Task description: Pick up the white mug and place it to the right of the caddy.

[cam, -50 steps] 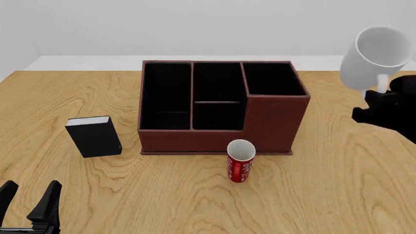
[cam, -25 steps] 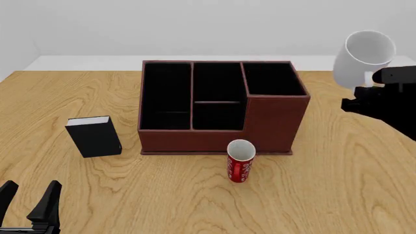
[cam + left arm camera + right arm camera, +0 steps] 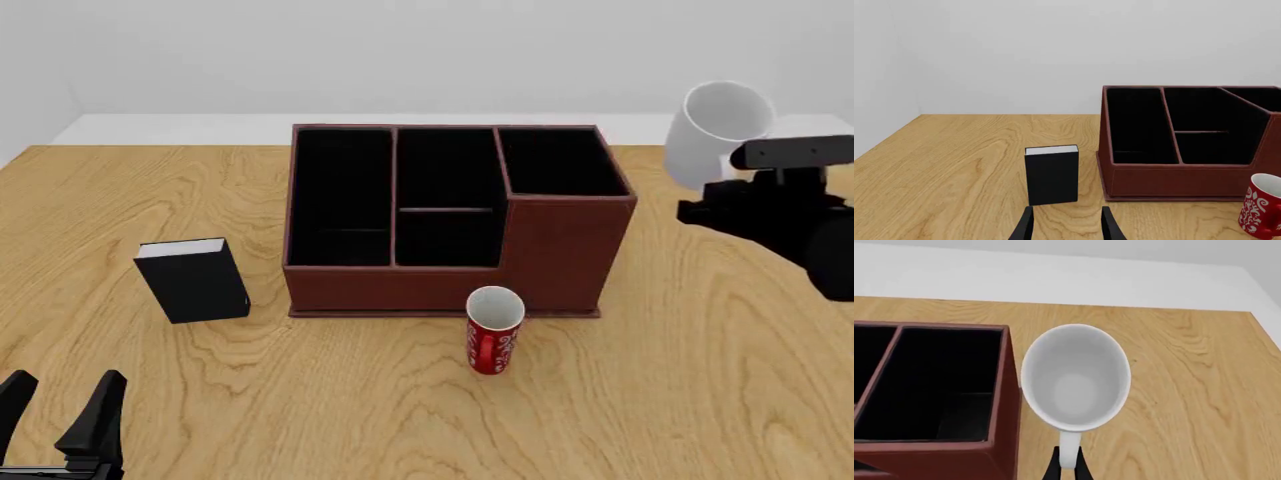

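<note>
The white mug (image 3: 714, 128) hangs tilted in the air just right of the caddy's (image 3: 561, 250) back right corner, with its opening turned toward the front camera. My right gripper (image 3: 737, 172) is shut on the mug's handle. In the right wrist view I look into the mug (image 3: 1075, 377), with the handle pinched in the gripper (image 3: 1066, 465) and the caddy wall (image 3: 1004, 390) beside it. My left gripper (image 3: 64, 385) stands open and holds nothing at the table's near left corner; it (image 3: 1066, 220) faces the caddy (image 3: 1167, 180).
A slim red cup (image 3: 494, 335) (image 3: 1261, 207) with white markings stands upright in front of the caddy's front wall. A small black book (image 3: 198, 280) (image 3: 1051, 175) stands left of the caddy. The table's back edge runs behind the caddy.
My right gripper has carried the mug left and downward, closer to the caddy's right side. The left arm has not moved.
</note>
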You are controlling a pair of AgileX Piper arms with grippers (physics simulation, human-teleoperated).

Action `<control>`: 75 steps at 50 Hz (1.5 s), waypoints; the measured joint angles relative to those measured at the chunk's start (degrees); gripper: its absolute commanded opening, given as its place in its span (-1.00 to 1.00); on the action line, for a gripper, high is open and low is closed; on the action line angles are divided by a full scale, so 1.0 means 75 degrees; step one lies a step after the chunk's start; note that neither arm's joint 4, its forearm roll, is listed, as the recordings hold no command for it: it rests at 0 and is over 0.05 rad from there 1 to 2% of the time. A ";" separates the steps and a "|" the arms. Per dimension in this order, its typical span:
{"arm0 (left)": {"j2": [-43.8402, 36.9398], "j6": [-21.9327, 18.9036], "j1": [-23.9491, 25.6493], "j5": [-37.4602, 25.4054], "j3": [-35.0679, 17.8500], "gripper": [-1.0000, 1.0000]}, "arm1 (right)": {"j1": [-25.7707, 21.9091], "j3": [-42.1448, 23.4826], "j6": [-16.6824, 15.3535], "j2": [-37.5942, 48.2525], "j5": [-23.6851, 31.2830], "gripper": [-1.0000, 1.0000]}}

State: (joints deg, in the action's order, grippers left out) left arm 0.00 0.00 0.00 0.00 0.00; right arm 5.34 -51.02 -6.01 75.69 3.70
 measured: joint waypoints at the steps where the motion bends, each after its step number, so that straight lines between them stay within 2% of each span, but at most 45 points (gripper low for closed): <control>1: 0.0000 0.0000 0.0000 0.0000 0.0000 1.00 | -0.0003 -0.0026 0.0010 0.0041 -0.0002 -1.00; 33: 0.0000 0.0000 0.0000 0.0000 0.0000 1.00 | 0.0003 0.0253 0.0301 0.0965 -0.0430 -1.00; 75: 0.0000 0.0000 0.0000 0.0000 0.0000 1.00 | 0.0055 0.0753 0.0635 0.1552 -0.0968 -1.00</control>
State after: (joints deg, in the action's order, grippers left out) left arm 0.00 0.00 0.00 0.00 0.00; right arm 5.75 -45.37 -1.25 87.33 -3.56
